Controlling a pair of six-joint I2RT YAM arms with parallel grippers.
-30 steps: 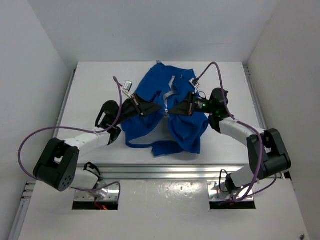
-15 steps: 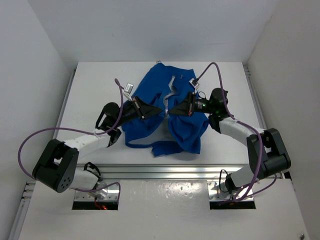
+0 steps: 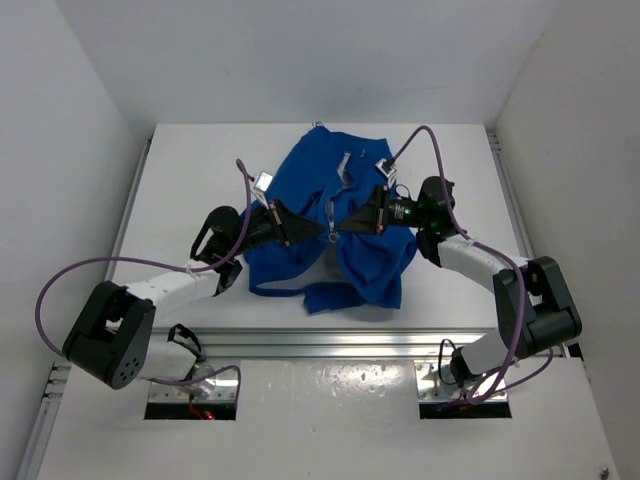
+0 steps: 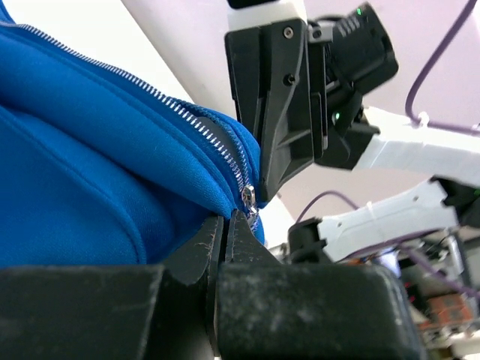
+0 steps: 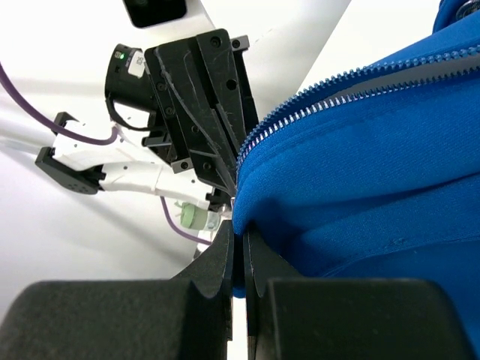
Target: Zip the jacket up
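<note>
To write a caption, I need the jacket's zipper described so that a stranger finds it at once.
On the white table lies a blue jacket. The left gripper and right gripper pinch its front. From there runs the zipper: pale teeth against plain blue cloth.

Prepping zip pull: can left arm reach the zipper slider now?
Likely yes: the left gripper is shut just below the slider, nothing between; the right gripper pinches the jacket opposite, clear of it.

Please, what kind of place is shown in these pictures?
Most likely a robot test cell in a laboratory, not a home: a white table closed in by plain white walls, an aluminium rail by the bases of the arms, and one blue jacket as the workpiece.
</note>
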